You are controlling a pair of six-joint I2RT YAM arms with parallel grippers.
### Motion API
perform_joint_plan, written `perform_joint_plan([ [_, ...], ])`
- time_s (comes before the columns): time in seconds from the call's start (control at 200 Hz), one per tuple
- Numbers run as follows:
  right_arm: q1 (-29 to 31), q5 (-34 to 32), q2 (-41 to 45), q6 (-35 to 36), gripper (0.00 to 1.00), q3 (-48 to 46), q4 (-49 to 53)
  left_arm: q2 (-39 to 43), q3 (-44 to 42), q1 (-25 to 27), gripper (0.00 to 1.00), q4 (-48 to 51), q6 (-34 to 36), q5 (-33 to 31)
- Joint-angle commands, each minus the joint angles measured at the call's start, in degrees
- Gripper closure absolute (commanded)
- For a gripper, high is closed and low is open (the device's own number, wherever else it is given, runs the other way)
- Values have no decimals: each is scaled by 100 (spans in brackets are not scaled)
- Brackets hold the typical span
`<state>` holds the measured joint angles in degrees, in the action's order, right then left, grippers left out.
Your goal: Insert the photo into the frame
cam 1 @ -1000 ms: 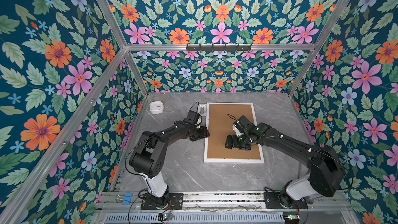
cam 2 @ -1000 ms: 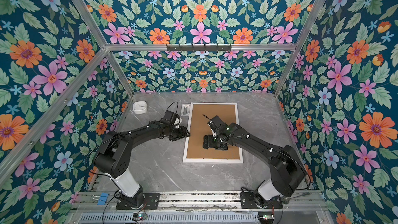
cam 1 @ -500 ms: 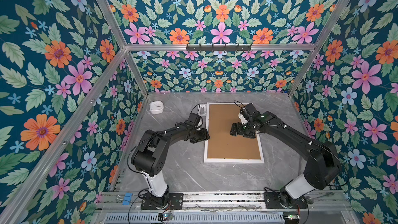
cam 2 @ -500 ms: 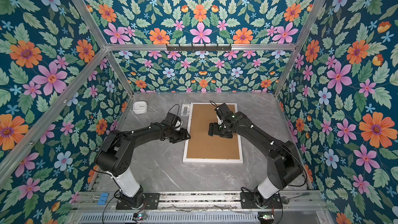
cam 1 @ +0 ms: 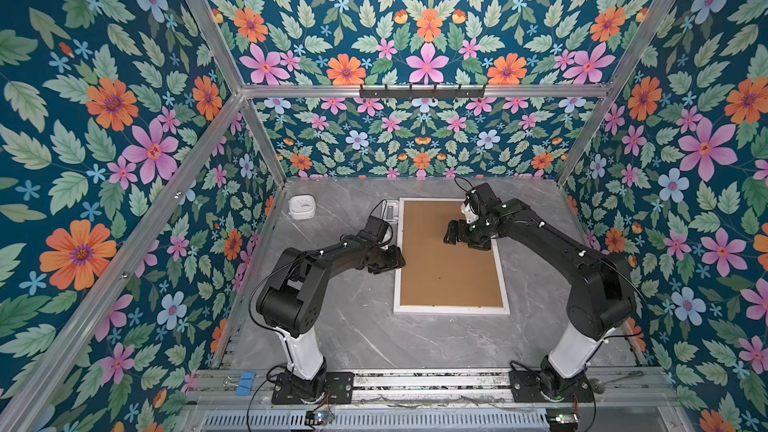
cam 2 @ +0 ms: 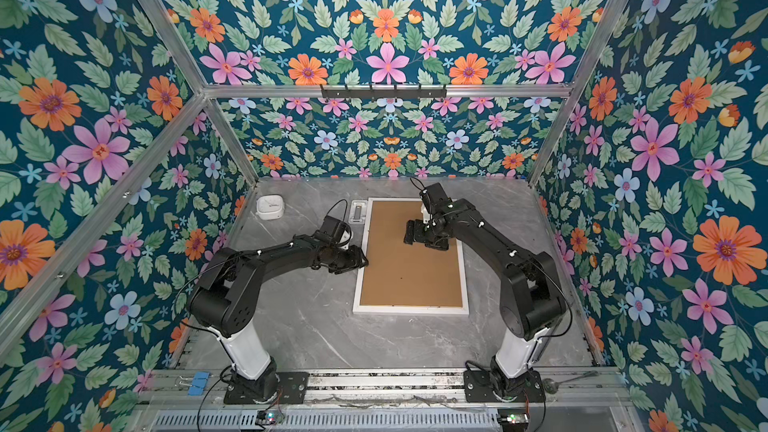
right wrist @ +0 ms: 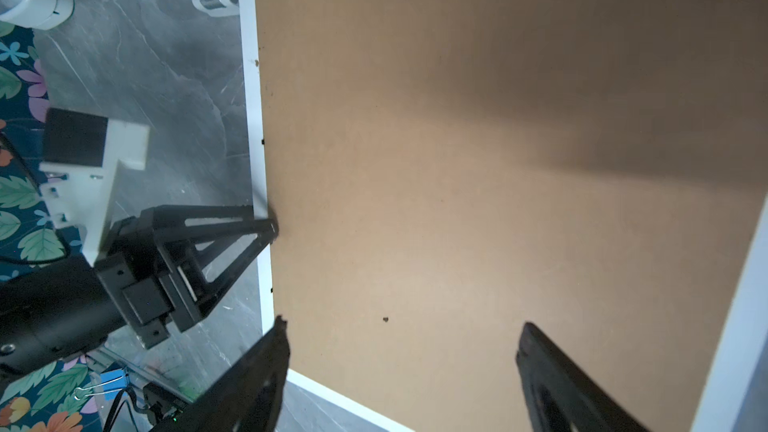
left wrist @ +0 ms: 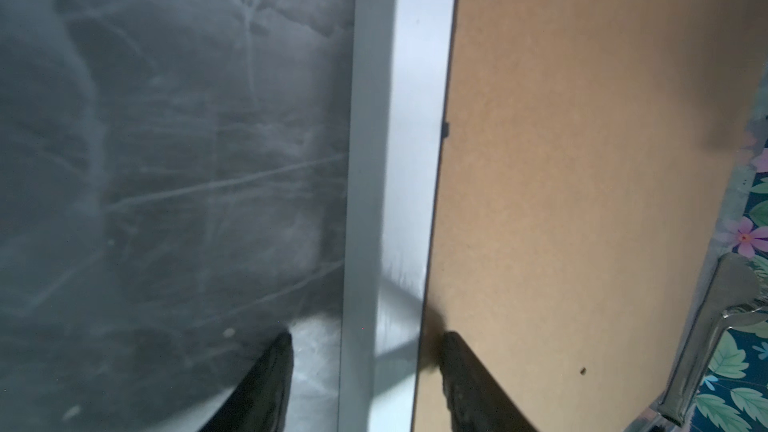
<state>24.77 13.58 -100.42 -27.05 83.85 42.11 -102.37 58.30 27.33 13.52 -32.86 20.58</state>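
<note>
left gripper (left wrist: 365,340) apart, astride frame (cam 1: 451,309) left rail | right gripper (right wrist: 403,326) apart, over backing board (cam 1: 449,276)

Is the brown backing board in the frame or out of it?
In. The backing board lies flat within the frame, whose white rim borders it on every visible side.

Right gripper (cam 1: 449,234) drawn back from middle of brown backing board (cam 1: 449,280) toward far end of frame (cam 1: 451,310); left gripper (cam 1: 397,261) narrowing slightly.

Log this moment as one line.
left gripper: open, straddling frame rim | right gripper: open above backing board | photo: not visible
</note>
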Motion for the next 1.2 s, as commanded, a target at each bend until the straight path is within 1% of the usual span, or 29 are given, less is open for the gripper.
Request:
perform_joint_plan([
  [0.0, 13, 176, -24, 87, 14, 25, 49, -54, -58, 2, 42, 419, 34, -322],
  [0.14, -10, 48, -95, 136, 14, 9, 105, -49, -13, 2, 42, 494, 76, -326],
  [0.27, -125, -41, -51, 108, 14, -63, 253, 56, 10, 0, 40, 496, 78, -246],
  [0.46, -650, 152, 488, 15, 15, -1181, -133, 139, 49, -4, 38, 452, 69, -11],
  [0.485, -736, 189, 753, 22, 15, -1342, -177, 147, 56, -3, 38, 441, 69, 17],
  [0.64, -1185, 289, 1306, 128, 15, -2106, -224, 244, 129, -6, 38, 514, 72, 228],
  [0.85, -1424, 441, 1842, 177, 15, -2937, -476, 423, 28, 6, 38, 353, 19, 619],
  [1.005, -1456, 564, 2025, 204, 15, -3335, -669, 515, -12, 42, 38, 406, 0, 638],
  [1.195, -1467, 609, 2035, 226, 15, -3570, -812, 542, 14, 193, 38, 356, -109, 633],
])
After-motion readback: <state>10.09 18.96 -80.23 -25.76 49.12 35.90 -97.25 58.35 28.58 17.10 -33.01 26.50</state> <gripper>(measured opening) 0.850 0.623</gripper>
